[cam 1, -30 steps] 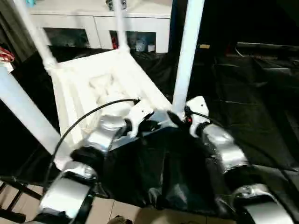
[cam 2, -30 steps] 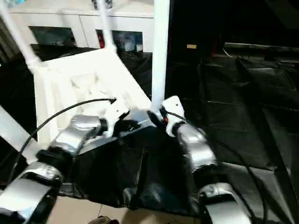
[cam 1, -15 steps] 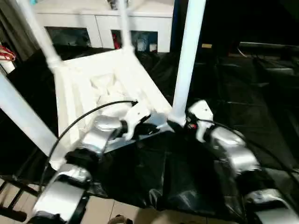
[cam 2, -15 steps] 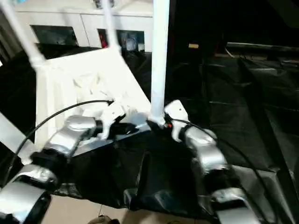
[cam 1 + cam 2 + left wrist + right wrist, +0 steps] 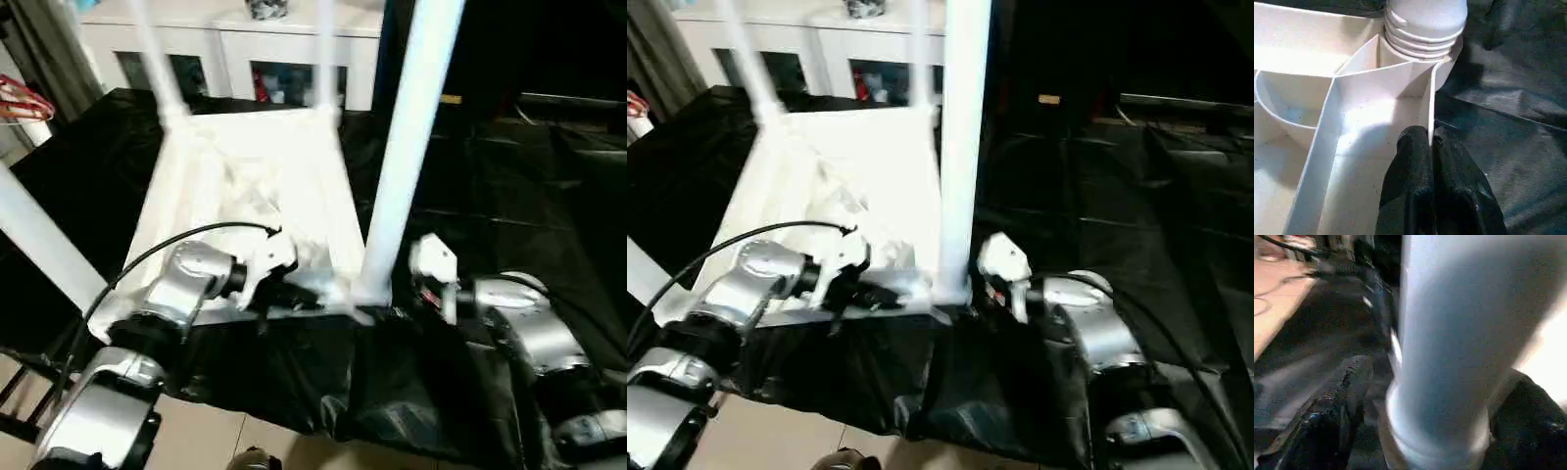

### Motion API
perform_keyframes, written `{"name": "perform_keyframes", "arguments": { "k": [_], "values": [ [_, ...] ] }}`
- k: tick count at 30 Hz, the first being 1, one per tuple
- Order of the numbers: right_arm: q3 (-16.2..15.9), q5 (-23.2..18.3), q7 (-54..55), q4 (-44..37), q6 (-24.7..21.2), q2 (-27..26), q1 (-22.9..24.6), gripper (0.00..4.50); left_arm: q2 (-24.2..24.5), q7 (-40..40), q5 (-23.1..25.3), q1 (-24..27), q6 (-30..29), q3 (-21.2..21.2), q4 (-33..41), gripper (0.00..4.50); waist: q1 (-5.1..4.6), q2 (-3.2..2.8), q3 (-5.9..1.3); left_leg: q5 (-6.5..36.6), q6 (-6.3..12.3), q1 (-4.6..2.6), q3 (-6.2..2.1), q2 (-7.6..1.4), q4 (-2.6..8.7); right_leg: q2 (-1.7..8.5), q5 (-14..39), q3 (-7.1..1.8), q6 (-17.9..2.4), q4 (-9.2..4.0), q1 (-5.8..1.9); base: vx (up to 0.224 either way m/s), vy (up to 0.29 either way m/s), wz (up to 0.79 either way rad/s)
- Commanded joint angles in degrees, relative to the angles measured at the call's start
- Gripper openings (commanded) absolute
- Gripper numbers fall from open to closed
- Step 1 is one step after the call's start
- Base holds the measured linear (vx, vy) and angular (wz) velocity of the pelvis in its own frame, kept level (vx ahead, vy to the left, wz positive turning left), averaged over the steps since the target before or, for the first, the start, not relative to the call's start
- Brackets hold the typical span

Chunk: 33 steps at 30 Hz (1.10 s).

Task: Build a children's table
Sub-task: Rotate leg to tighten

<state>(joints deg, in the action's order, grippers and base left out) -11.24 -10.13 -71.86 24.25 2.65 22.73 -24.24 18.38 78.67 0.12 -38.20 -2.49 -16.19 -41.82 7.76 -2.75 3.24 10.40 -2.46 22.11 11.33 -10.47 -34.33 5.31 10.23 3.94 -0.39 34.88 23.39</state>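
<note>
The table top (image 5: 250, 196) lies upside down on a black cloth (image 5: 509, 196), ribbed underside up, with legs standing in its corner sockets. The nearest leg (image 5: 402, 166) rises from the near corner socket (image 5: 1420, 41), where the threaded foot of the leg shows just above the socket rim.

The left gripper (image 5: 1431, 147) has its two black fingers pressed together on a thin upright rib of the underside, just beside that socket, pinning the top. The right gripper (image 5: 1420, 401) has its fingers spread wide on either side of the leg's base; whether they press on it I cannot tell.

The plastic looks light, stiff and smooth, so the top would likely slide on the cloth unless held. The thin ribs give a good pinch point but could flex. The leg is probably best held low, near the socket, where it is thickest and turning gives least wobble.

A white cabinet (image 5: 245, 39) with glass doors stands behind.
</note>
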Motion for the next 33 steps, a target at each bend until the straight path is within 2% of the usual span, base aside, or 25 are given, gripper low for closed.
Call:
{"name": "perform_keyframes", "arguments": {
  "k": [1, 2, 4, 8, 10, 13, 14, 15, 17, 18, 19, 21, 25, 29, 30, 33],
  "values": [
    [-3.5, -0.6, -3.9, -1.6, -1.1, -0.7, 1.0, 3.37, -0.8, -0.2, -2.1, -1.3, 0.1, 1.1, 3.0, 0.0, -0.22, 0.79, -4.19, 11.1, 5.19, -1.13, -1.34, -3.26, 4.01, 3.8, 10.8, -2.51, -14.5, -3.82, -2.76, 0.0, 0.0, 0.0],
    [-3.7, -0.7, -4.2, -1.9, -1.4, -0.5, 1.1, 3.29, -0.7, 0.1, -2.1, -1.2, 0.0, 1.0, 3.1, 0.0, 0.0, 0.78, -4.23, 11.0, 5.01, -1.31, -1.28, -3.26, 3.97, 3.79, 11.1, -2.53, -14.5, -3.89, -2.63, 0.0, 0.0, 0.0],
    [-3.6, -0.9, -4.2, -1.9, -1.6, -0.6, 1.2, 3.06, -0.8, 0.2, -2.2, -1.2, -0.1, 1.0, 3.1, 0.0, 0.22, 0.8, -4.21, 11.0, 4.67, -1.19, -1.31, -3.24, 4.02, 3.83, 11.5, -2.52, -14.4, -3.89, -2.68, 0.0, 0.0, 0.0],
    [-2.8, -0.9, -1.8, -1.4, -2.4, -1.9, 1.6, 2.87, -1.2, -1.6, -1.9, -1.1, 0.1, 1.5, 2.9, 0.0, 0.23, 0.82, -4.18, 11.4, 4.04, -1.22, -1.34, -3.17, 4.09, 3.86, 12.5, -2.52, -13.9, -4.02, -2.66, 0.0, 0.0, 0.0],
    [-2.3, -0.2, 0.3, -0.5, -2.5, -2.5, 1.4, 2.58, -1.5, -3.3, -1.6, -1.3, 0.3, 1.8, 2.3, 0.0, 0.16, 0.81, -4.18, 11.1, 3.82, -1.08, -1.42, -3.15, 4.16, 3.84, 12.6, -2.49, -13.7, -3.98, -2.71, 0.0, 0.0, 0.0],
    [-1.4, 1.2, 5.6, 1.6, -2.9, -4.5, 0.9, 2.35, -2.7, -8.7, -0.6, -2.0, 0.6, 2.8, 0.8, 0.0, 0.06, 0.82, -4.13, 12.2, 3.08, -1.25, -1.41, -3.09, 4.2, 3.93, 14.4, -2.5, -13.3, -4.24, -2.61, 0.0, 0.0, 0.0],
    [-0.9, 2.5, 10.4, 3.4, -2.6, -6.3, 0.3, 2.35, -3.6, -12.4, -0.2, -2.5, 0.4, 3.7, -0.1, 0.0, -0.05, 0.83, -4.07, 12.5, 2.72, -1.26, -1.42, -3.11, 4.26, 3.95, 15.1, -2.55, -13.1, -4.32, -2.52, 0.0, 0.0, 0.0],
    [-0.9, 2.5, 10.4, 3.4, -2.6, -6.3, 0.3, 2.17, -3.6, -12.4, -0.2, -2.5, 0.4, 3.7, -0.1, 0.0, -0.28, 0.93, -3.99, 12.8, 2.21, -1.23, -1.45, -2.92, 4.33, 3.93, 16.1, -2.51, -12.7, -4.45, -2.5, 0.0, 0.0, 0.0],
    [-0.3, 4.4, 17.0, 6.4, -2.8, -8.6, -0.8, 2.05, -4.9, -16.8, 0.4, -3.0, 0.1, 4.5, -1.0, 0.0, -0.4, 1.1, -3.93, 13.3, 1.7, -1.35, -1.44, -2.89, 4.37, 3.97, 18.3, -2.56, -11.8, -4.72, -2.43, 0.0, 0.0, 0.0],
    [0.3, 6.4, 24.2, 9.2, -3.4, -10.9, -2.1, 2.0, -6.1, -21.4, 1.3, -3.4, -0.4, 4.9, -1.5, 0.0, -0.77, 1.05, -3.82, 13.5, 1.18, -1.13, -1.61, -2.74, 4.5, 4.06, 19.4, -2.47, -11.4, -4.76, -2.6, 0.0, 0.0, 0.0],
    [0.8, 7.0, 27.5, 10.6, -4.0, -12.1, -2.7, 1.98, -6.8, -23.2, 1.5, -3.6, -0.8, 5.2, -1.6, 0.0, -1.34, 1.1, -3.76, 14.2, 0.6, -1.29, -1.65, -2.71, 4.66, 3.91, 20.8, -2.41, -10.8, -4.99, -2.45, 0.0, 0.0, 0.0],
    [1.2, 7.3, 30.0, 11.5, -4.3, -13.3, -3.1, 1.97, -7.5, -25.7, 1.7, -3.7, -1.4, 5.5, -1.6, 0.0, -1.88, 1.09, -3.74, 14.8, 0.48, -1.31, -1.68, -2.61, 4.61, 3.97, 22.1, -2.4, -10.3, -5.21, -2.52, 0.0, 0.0, 0.0],
    [2.4, 9.2, 40.5, 15.0, -5.5, -17.7, -5.3, 1.97, -10.8, -32.7, 2.1, -3.6, -3.3, 6.1, -0.4, 0.0, -2.66, 0.91, -3.81, 14.1, 0.75, -1.23, -1.62, -2.6, 4.68, 3.67, 19.0, -2.47, -11.1, -4.96, -2.41, 0.0, 0.0, 0.0],
    [2.4, 8.7, 39.1, 15.0, -2.7, -18.8, -5.5, 1.97, -11.9, -30.8, 1.9, -2.7, -2.7, 5.1, 0.7, 0.0, -2.57, 0.96, -3.99, 12.9, 2.27, -0.98, -1.52, -2.51, 4.43, 3.82, 16.8, -2.59, -11.0, -4.86, -2.71, 0.0, 0.0, 0.0],
    [2.8, 8.1, 38.9, 15.0, -2.5, -18.8, -5.6, 2.66, -11.9, -30.1, 1.8, -2.5, -2.4, 4.9, 0.8, 0.0, -2.58, 0.86, -4.03, 12.3, 2.62, -0.98, -1.51, -2.52, 4.38, 3.72, 15.8, -2.55, -11.3, -4.74, -2.68, 0.0, 0.0, 0.0],
    [3.8, 6.8, 36.9, 14.3, -2.4, -17.7, -5.6, 2.68, -11.2, -27.8, 1.3, -1.9, -1.4, 4.3, 1.3, 0.0, -2.66, 0.83, -3.96, 12.9, 3.03, -1.0, -1.46, -2.53, 4.41, 3.61, 15.5, -2.49, -11.7, -4.75, -2.7, 0.0, 0.0, 0.0]
  ]
}}
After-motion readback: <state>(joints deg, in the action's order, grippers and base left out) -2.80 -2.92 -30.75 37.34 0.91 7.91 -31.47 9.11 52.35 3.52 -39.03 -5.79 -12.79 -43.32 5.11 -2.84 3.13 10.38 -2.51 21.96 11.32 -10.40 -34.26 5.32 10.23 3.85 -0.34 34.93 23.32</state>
